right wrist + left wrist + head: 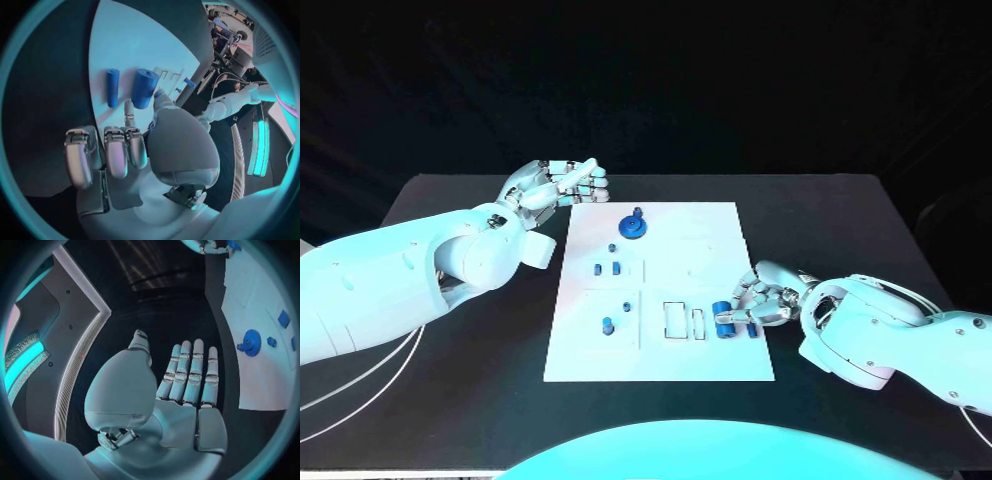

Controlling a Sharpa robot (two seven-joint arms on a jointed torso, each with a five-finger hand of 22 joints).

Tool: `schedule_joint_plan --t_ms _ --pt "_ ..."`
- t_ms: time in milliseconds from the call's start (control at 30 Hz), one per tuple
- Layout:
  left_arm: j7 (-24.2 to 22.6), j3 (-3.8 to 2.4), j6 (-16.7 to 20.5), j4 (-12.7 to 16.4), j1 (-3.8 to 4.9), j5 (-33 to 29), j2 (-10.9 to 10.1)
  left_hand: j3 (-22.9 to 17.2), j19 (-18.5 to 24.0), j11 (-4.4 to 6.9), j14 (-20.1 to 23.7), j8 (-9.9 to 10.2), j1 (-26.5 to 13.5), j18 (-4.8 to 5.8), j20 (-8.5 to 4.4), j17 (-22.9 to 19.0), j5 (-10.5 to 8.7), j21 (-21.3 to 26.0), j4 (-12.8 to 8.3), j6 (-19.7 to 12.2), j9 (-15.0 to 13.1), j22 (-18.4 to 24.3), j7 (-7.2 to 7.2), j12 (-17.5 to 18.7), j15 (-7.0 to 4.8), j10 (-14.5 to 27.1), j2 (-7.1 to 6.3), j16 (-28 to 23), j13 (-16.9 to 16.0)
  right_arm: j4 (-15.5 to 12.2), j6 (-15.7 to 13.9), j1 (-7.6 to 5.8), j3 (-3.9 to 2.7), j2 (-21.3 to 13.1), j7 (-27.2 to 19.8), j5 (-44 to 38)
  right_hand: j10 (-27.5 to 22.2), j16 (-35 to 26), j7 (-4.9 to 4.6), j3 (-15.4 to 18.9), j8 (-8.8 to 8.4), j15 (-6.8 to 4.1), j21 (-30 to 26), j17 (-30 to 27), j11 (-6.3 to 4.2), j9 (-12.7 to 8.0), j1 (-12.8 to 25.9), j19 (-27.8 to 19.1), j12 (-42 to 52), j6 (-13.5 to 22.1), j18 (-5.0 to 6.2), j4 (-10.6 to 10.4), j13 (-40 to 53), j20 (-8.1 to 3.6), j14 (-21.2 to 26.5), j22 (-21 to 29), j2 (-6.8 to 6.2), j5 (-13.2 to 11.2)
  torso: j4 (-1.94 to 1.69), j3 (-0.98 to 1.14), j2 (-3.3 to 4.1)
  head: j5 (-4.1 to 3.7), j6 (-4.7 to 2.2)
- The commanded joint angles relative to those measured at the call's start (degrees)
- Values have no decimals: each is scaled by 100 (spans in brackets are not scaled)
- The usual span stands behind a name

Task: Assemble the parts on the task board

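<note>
White rectangular task board (pixel 678 300) lying in the middle of the black counter (pixel 848 215), with small blue plastic parts spread over it. A round blue knob-like part (pixel 633 226) stands near the board's far edge; small blue pegs (pixel 606 268) sit in the marked fields on its left half; two short blue cylinders (pixel 728 320) lie side by side at the right edge.

The left robot hand (pixel 557 185) hovers off the board's far left corner, fingers extended and close together, holding nothing; the left wrist view confirms a flat, empty palm (pixel 184 390).

The right robot hand (pixel 764 295) hovers at the board's right edge with fingers curled toward the cylinders. In the right wrist view the thicker blue cylinder (pixel 145 88) lies just beyond the fingertips (pixel 128 106); contact appears unlikely, and no closed grasp is visible, so its hold cannot be told.

Step in hand, as judged: picking up a cylinder. The next move calls for closing the fingers round it, lifting, and seating it in its matching field.
</note>
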State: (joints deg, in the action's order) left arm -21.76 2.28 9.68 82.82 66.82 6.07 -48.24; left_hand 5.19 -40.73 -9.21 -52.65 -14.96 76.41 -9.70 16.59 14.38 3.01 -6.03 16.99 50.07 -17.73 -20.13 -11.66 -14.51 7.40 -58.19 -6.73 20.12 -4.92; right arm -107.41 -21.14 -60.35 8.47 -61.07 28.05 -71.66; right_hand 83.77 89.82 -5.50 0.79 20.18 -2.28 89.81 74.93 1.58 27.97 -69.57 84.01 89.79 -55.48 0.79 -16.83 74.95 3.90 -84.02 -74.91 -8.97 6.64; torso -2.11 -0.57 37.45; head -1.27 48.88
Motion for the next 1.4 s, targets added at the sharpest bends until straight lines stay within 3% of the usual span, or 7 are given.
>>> schedule_joint_plan --t_ms 33,500,567,733,1000,1133,1400 --pt "-71 -3 -41 10 1 16 2 -17 29 2 22 -27 54 -19 3 -23 -16 72 -4 -8 9 68 -8 30 42 -66 16 -116 8 27 231 42 6 54 138 -87 623 18 -9 42 44 -26 19 1507 -30 -4 62 599 21 -50 -79 -13 1505 -55 -598 -1509 -22 25 -1 0 3 12 9" --pt "-59 -2 -117 22 0 14 -11 -26 -5 -8 52 -30 96 -18 5 -59 -18 158 -7 -1 19 171 -14 73 65 -85 60 -314 19 107 578 196 18 256 397 -388 623 18 63 15 156 -77 19 1507 -93 16 -25 599 21 -217 -79 -1 1505 -91 -598 -1509 -23 138 0 0 -6 -12 39" --pt "-56 -1 -131 23 0 15 -17 -31 -26 -10 12 -32 106 -22 5 -53 -18 165 -8 5 20 187 -14 87 60 -73 81 -323 23 102 558 204 19 264 406 -408 623 18 87 -85 189 -98 19 1507 -116 14 -197 599 21 -256 -79 5 1505 -110 -598 -1509 0 346 5 0 -8 -10 34" --pt "-54 0 -151 17 0 16 -27 -46 -55 -9 -32 -37 145 -25 5 -48 -19 181 -15 17 23 219 -18 100 57 -70 130 -356 25 91 370 215 19 264 390 -366 623 18 161 -386 259 -153 19 1507 -182 -1 -433 599 21 -401 -79 11 1505 -157 -598 -1509 81 471 1 -4 -4 -11 3" --pt "-55 0 -164 10 -1 16 -31 -57 -81 -8 -61 -37 193 -28 4 -44 -19 192 -20 20 27 245 -18 108 55 -74 171 -387 25 40 155 211 18 259 353 -265 623 18 258 -809 315 -231 19 1507 -271 -39 -664 599 21 -535 -79 34 1505 -228 -598 -1509 62 992 2 -4 -6 1 -16" --pt "-55 1 -160 3 -1 16 -29 -64 -98 -8 -86 -36 252 -28 4 -40 -20 204 -26 20 31 272 -19 113 53 -79 199 -416 25 -10 -36 155 17 238 248 -95 623 18 291 -954 344 -255 19 1507 -300 -43 -692 599 21 -592 -79 29 1505 -248 -598 -1509 56 1095 7 -6 -8 14 -9" --pt "-67 1 -175 -16 -2 16 -17 -69 -118 -6 -159 -35 345 -28 4 -22 -20 219 -32 25 39 317 -19 124 43 -81 235 -440 25 -125 -466 -126 15 210 -151 871 623 18 345 -1264 413 -301 19 1507 -347 -48 -570 599 21 -704 -79 21 1505 -289 -598 -1509 -10 1291 1 -9 -9 20 -45"
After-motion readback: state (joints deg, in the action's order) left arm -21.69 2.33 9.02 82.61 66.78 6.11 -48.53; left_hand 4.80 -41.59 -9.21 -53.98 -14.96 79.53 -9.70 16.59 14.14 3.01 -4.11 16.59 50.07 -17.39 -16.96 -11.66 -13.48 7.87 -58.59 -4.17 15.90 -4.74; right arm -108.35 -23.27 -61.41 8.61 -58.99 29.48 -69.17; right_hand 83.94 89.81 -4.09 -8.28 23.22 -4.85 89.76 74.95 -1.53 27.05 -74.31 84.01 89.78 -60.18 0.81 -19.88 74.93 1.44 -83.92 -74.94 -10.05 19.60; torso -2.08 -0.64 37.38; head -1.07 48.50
